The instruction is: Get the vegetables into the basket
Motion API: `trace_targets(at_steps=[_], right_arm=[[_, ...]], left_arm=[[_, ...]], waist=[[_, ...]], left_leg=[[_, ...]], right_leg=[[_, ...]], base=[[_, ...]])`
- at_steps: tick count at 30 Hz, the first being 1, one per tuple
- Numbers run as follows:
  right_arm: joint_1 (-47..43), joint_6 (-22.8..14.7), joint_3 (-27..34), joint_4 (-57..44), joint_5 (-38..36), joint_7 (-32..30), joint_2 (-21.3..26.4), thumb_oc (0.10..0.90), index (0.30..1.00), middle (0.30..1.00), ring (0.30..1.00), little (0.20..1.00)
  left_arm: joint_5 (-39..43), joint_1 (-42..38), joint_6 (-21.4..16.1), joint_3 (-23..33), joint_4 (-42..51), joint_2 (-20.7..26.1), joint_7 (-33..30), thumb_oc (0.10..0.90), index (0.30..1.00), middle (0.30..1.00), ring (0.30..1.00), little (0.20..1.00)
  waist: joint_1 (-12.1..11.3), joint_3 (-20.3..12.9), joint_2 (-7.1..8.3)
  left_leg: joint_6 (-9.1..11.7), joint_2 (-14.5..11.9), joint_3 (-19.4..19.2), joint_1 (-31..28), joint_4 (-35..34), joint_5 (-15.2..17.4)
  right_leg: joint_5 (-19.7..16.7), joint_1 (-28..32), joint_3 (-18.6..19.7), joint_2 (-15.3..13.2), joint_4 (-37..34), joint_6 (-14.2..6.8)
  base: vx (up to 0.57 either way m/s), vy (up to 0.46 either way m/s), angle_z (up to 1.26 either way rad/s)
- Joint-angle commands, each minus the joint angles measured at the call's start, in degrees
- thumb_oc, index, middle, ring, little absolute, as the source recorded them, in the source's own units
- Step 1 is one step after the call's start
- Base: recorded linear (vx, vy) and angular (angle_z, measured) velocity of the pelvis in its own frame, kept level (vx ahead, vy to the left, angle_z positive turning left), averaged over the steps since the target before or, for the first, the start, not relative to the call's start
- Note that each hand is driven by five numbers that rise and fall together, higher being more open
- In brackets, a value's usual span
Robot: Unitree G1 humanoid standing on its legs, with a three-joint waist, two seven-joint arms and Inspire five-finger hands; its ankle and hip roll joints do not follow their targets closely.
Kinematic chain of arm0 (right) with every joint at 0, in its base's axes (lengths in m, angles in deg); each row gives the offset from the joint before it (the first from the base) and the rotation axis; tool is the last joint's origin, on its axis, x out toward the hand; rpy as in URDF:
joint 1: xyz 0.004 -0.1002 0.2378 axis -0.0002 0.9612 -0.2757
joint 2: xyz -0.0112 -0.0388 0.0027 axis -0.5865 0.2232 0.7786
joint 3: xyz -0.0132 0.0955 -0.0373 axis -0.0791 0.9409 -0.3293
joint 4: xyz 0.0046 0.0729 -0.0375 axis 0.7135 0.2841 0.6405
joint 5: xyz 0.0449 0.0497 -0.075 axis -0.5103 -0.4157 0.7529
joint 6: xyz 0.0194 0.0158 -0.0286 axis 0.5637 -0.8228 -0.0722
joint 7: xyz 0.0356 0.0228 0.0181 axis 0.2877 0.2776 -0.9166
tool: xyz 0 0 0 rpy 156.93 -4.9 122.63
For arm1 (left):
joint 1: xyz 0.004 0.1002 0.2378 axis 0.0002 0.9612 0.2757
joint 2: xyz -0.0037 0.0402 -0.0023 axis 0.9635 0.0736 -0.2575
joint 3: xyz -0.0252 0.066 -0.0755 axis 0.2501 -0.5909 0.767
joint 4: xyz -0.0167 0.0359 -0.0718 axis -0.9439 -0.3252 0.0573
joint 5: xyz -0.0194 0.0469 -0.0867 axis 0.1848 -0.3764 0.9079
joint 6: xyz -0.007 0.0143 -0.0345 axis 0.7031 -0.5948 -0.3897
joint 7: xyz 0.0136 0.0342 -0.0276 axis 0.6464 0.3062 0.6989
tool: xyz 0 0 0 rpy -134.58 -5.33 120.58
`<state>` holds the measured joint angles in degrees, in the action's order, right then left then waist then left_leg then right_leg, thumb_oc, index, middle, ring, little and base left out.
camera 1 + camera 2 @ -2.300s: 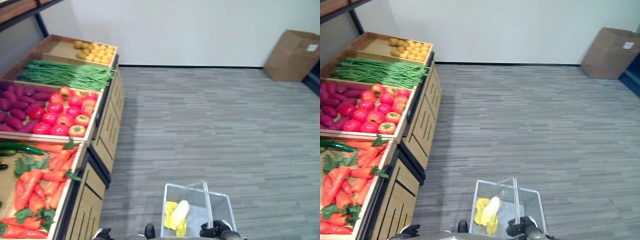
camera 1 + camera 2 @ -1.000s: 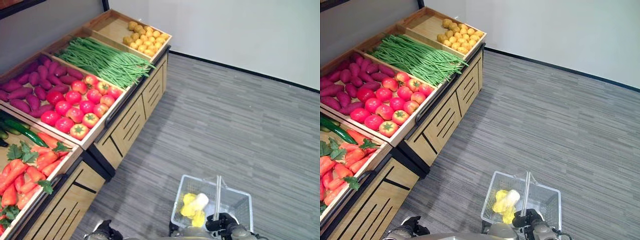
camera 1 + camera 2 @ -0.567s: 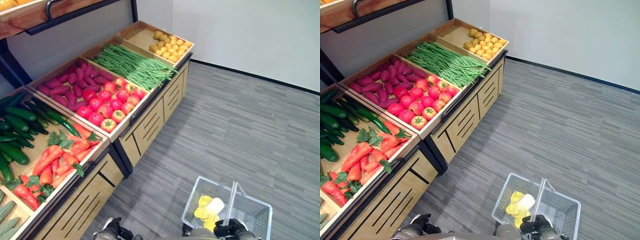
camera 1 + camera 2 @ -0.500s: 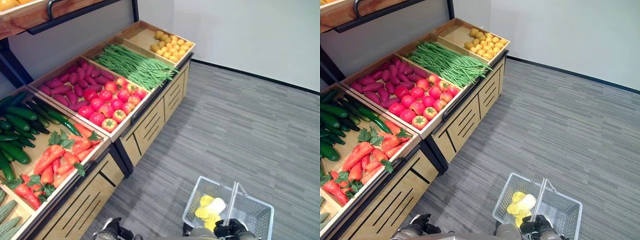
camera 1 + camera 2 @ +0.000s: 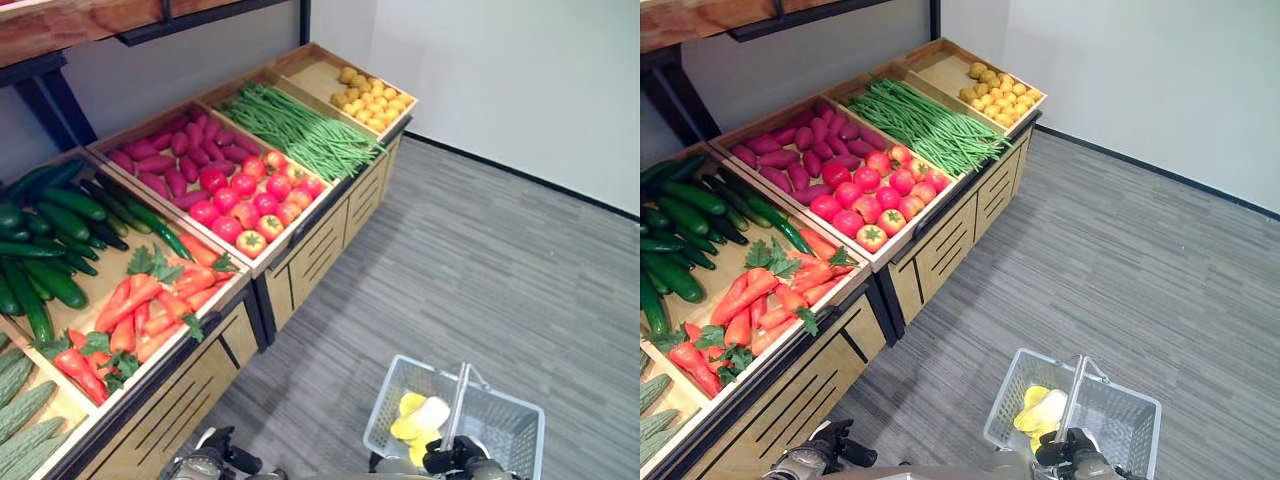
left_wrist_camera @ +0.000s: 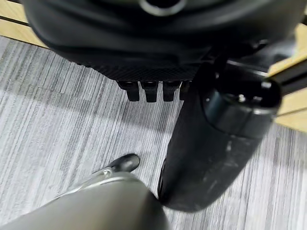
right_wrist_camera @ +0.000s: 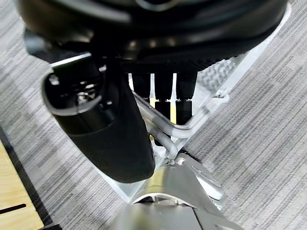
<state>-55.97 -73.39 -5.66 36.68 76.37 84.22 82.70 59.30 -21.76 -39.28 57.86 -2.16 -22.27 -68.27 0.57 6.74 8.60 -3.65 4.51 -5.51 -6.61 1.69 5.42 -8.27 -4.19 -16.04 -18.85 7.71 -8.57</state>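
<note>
Partly done, by the look of it: a pale yellow leafy vegetable already inside the grey wire shopping basket, low over the carpet, well apart from the sloped wooden produce stand. Right hand curled round the basket's metal handle, carrying it. Left hand empty over the carpet beside the stand's base, fingers spread, holding nothing. Left to fetch, judging from the stand: orange carrots with green tops nearest the basket, then red tomatoes, dark green cucumbers, purple sweet potatoes, green beans, yellow potatoes. No readable writing or labels anywhere
</note>
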Motion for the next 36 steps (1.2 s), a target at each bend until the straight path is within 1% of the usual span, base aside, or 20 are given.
trace_targets(at_steps=[1, 2, 3, 5, 6, 7, 8, 11, 13, 17, 18, 20, 22, 23, 24, 26, 28, 34, 35, 36], right_arm=[[-1.3, 0.13, -2.83, 0.64, 0.45, 2.09, -0.62, 0.4, 0.3, 0.3, 0.3, 0.3], [-1.4, 0.12, -2.91, 0.75, 0.42, 2.08, -0.72, 0.4, 0.3, 0.3, 0.3, 0.3], [-1.35, 0.21, -3.23, 0.95, 0.33, 2.29, -0.87, 0.4, 0.3, 0.3, 0.3, 0.3], [-1.15, 0.17, -3.29, 1.05, 0.31, 2.43, -0.83, 0.4, 0.3, 0.3, 0.3, 0.3], [-1.01, 0.0, -3.55, 0.88, 0.59, 2.61, -0.85, 0.4, 0.3, 0.3, 0.3, 0.3], [-0.99, -0.12, -3.73, 0.81, 0.64, 2.57, -0.7, 0.4, 0.3, 0.3, 0.3, 0.3], [-0.9, -0.18, -3.83, 0.61, 0.51, 2.65, -0.58, 0.4, 0.3, 0.3, 0.3, 0.3], [-0.87, -0.11, -4.04, 0.9, 0.9, 2.74, -0.35, 0.4, 0.3, 0.3, 0.3, 0.3], [-0.88, -0.06, -4.2, 0.93, 1.11, 2.63, -0.31, 0.4, 0.3, 0.3, 0.3, 0.3], [-0.75, -0.17, -4.5, 1.03, 1.51, 2.62, 0.01, 0.4, 0.3, 0.3, 0.3, 0.3], [-0.71, -0.19, -4.46, 1.16, 1.4, 2.52, 0.11, 0.4, 0.3, 0.3, 0.3, 0.3], [-0.85, -0.19, -5.05, 1.49, 1.79, 2.47, 0.7, 0.4, 0.3, 0.3, 0.3, 0.3], [-0.94, -0.2, -5.12, 1.65, 1.96, 2.26, 0.99, 0.4, 0.3, 0.3, 0.3, 0.3], [-0.97, -0.14, -4.99, 1.92, 2.03, 2.22, 1.13, 0.4, 0.3, 0.3, 0.3, 0.3], [-0.99, -0.13, -5.02, 1.93, 2.19, 2.21, 1.21, 0.4, 0.3, 0.3, 0.3, 0.3], [-0.89, -0.16, -5.01, 1.82, 2.1, 2.24, 1.28, 0.4, 0.3, 0.3, 0.3, 0.3], [-0.87, -0.15, -4.95, 1.84, 1.99, 2.21, 1.58, 0.4, 0.3, 0.3, 0.3, 0.3], [-0.3, -0.21, -5.08, 1.75, 2.08, 2.34, 1.36, 0.4, 0.3, 0.3, 0.3, 0.3], [-0.11, -0.21, -5.1, 1.63, 2.12, 2.35, 1.33, 0.4, 0.3, 0.3, 0.3, 0.3], [0.19, -0.21, -4.98, 1.42, 2.09, 2.28, 1.3, 0.4, 0.3, 0.3, 0.3, 0.3]], left_arm=[[-0.28, -1.5, -0.35, -1.0, -0.28, -1.46, -0.36, 0.9, 1.0, 1.0, 1.0, 1.0], [-0.16, -1.59, -0.41, -0.96, -0.22, -1.33, -0.41, 0.9, 1.0, 1.0, 1.0, 1.0], [0.16, -1.95, -0.48, -0.84, -0.4, -1.19, -0.53, 0.9, 1.0, 1.0, 1.0, 1.0], [0.08, -1.96, -0.43, -0.87, -0.72, -1.21, -0.5, 0.9, 1.0, 1.0, 1.0, 1.0], [-0.07, -1.83, -0.43, -0.82, -1.34, -1.3, -0.43, 0.9, 1.0, 1.0, 1.0, 1.0], [0.0, -1.71, -0.38, -0.89, -1.51, -1.44, -0.41, 0.9, 1.0, 1.0, 1.0, 1.0], [0.05, -1.6, -0.29, -1.09, -1.54, -1.67, -0.3, 0.9, 1.0, 1.0, 1.0, 1.0], [-0.03, -1.41, -0.18, -1.12, -1.88, -1.87, -0.27, 0.9, 1.0, 1.0, 1.0, 1.0], [0.23, -1.22, -0.12, -1.04, -1.99, -2.01, -0.45, 0.9, 1.0, 1.0, 1.0, 1.0], [0.11, -0.84, 0.02, -1.66, -2.0, -2.69, -0.63, 0.9, 1.0, 1.0, 1.0, 1.0], [0.14, -0.86, 0.08, -1.84, -1.95, -2.8, -0.7, 0.9, 1.0, 1.0, 1.0, 1.0], [0.66, -0.94, 0.19, -2.39, -1.9, -3.46, -0.94, 0.9, 1.0, 1.0, 1.0, 1.0], [1.13, -0.92, 0.19, -2.35, -1.66, -3.71, -1.06, 0.9, 1.0, 1.0, 1.0, 1.0], [1.42, -1.07, 0.29, -2.44, -1.65, -3.93, -0.96, 0.9, 1.0, 1.0, 1.0, 1.0], [1.5, -1.16, 0.32, -2.62, -1.57, -4.08, -0.95, 0.9, 1.0, 1.0, 1.0, 1.0], [1.51, -1.08, 0.34, -2.81, -1.41, -4.15, -0.93, 0.9, 1.0, 1.0, 1.0, 1.0], [1.85, -1.06, 0.41, -2.65, -1.21, -4.29, -0.87, 0.9, 1.0, 1.0, 1.0, 1.0], [1.62, -0.75, 0.58, -2.56, -1.55, -4.05, -0.68, 0.9, 1.0, 1.0, 1.0, 1.0], [1.55, -0.72, 0.63, -2.61, -1.48, -4.06, -0.62, 0.9, 1.0, 1.0, 1.0, 1.0], [1.24, -0.62, 0.76, -2.6, -1.44, -4.14, -0.55, 0.9, 1.0, 1.0, 1.0, 1.0]], waist=[[1.29, 4.39, -1.39], [1.51, 4.6, -1.36], [2.22, 5.01, -0.92], [2.62, 5.08, -0.72], [2.87, 4.86, -0.43], [3.19, 4.63, -0.53], [3.29, 4.41, -0.66], [3.1, 3.73, -1.06], [2.96, 3.21, -1.59], [2.88, 1.8, -2.95], [2.88, 1.54, -3.17], [2.58, 0.88, -4.25], [2.35, 0.63, -4.63], [2.1, 0.57, -4.81], [1.93, 0.62, -4.83], [1.98, 0.7, -4.84], [1.5, 0.69, -4.85], [0.96, 0.51, -5.07], [0.97, 0.59, -5.17], [1.14, 0.99, -5.21]], left_leg=[[3.01, -1.52, 3.59, -2.7, -0.63, 1.72], [3.08, -1.62, 4.18, -2.8, -0.13, 1.95], [3.0, -1.42, 6.69, -3.16, 0.99, 2.69], [3.03, -1.36, 8.16, -3.49, 1.58, 3.27], [3.16, -1.16, 9.77, -4.18, 1.26, 3.33], [3.32, -1.18, 11.34, -4.62, 0.82, 3.18], [3.83, -1.38, 12.59, -4.85, 0.6, 2.85], [4.47, -2.13, 13.92, -5.19, -0.07, 2.62], [5.06, -3.21, 14.81, -5.38, -0.7, 1.88], [6.93, -6.31, 16.89, -4.8, -1.07, -0.21], [7.26, -6.75, 17.36, -4.38, -0.94, -0.46], [8.95, -8.63, 19.11, -2.9, -0.2, -2.82], [9.67, -9.22, 19.51, -2.12, 0.17, -3.71], [10.23, -9.6, 19.54, -1.38, 0.85, -4.87], [10.58, -9.8, 19.34, -0.82, 1.51, -5.67], [10.74, -9.76, 19.35, -0.46, 1.99, -5.73], [11.54, -9.85, 17.89, 0.63, 3.53, -7.43], [12.47, -10.93, 17.29, 0.88, 2.4, -9.22], [12.54, -11.36, 16.43, 1.09, 1.79, -9.65], [12.27, -11.91, 14.09, 2.17, 0.81, -10.01]], right_leg=[[-7.27, -4.58, 12.32, 4.66, -2.62, -4.52], [-7.84, -5.25, 12.61, 4.68, -3.4, -4.76], [-8.01, -6.57, 14.8, 5.56, -5.78, -5.16], [-7.7, -6.48, 15.92, 6.43, -6.22, -5.26], [-7.32, -6.14, 17.36, 7.54, -6.65, -5.22], [-6.51, -6.26, 19.34, 8.93, -6.18, -5.09], [-5.02, -5.8, 20.42, 9.87, -5.65, -4.82], [-3.38, -5.0, 20.55, 10.36, -5.55, -4.24], [-2.28, -4.61, 19.78, 10.71, -5.22, -3.68], [0.33, -3.03, 16.67, 11.49, -5.38, -1.83], [0.83, -2.63, 16.09, 11.62, -5.49, -1.56], [2.55, -0.96, 13.25, 12.59, -6.0, -0.19], [3.53, -0.07, 11.89, 12.85, -6.02, 0.41], [4.27, 1.1, 10.76, 13.07, -6.14, 0.96], [4.7, 1.82, 9.91, 13.12, -6.19, 1.25], [4.96, 2.34, 9.41, 13.15, -6.27, 1.41], [5.92, 4.79, 6.99, 13.37, -6.84, 2.22], [6.98, 6.87, 4.19, 13.98, -7.48, 2.97], [7.3, 7.07, 3.32, 14.02, -7.59, 3.05], [7.75, 7.23, 1.83, 13.85, -7.72, 3.13]], base=[[0.15, 0.104, 0.64], [0.18, -0.013, 1.1], [0.19, -0.018, 1.1], [0.16, -0.024, 1.29], [0.17, -0.045, 1.21], [0.19, -0.093, 0.79], [0.14, -0.102, 0.61], [0.06, -0.088, 0.77], [0.08, -0.176, 0.27], [0.06, -0.201, 0.29], [0.06, -0.272, 0.67], [0.05, -0.331, 0.82], [0.03, -0.213, 0.43], [0.03, -0.178, 0.54], [0.02, -0.179, 0.51], [0.0, -0.094, 0.56], [0.0, -0.141, 0.27], [0.0, -0.068, 0.39], [-0.06, -0.057, 0.37], [-0.14, -0.042, 0.65]])
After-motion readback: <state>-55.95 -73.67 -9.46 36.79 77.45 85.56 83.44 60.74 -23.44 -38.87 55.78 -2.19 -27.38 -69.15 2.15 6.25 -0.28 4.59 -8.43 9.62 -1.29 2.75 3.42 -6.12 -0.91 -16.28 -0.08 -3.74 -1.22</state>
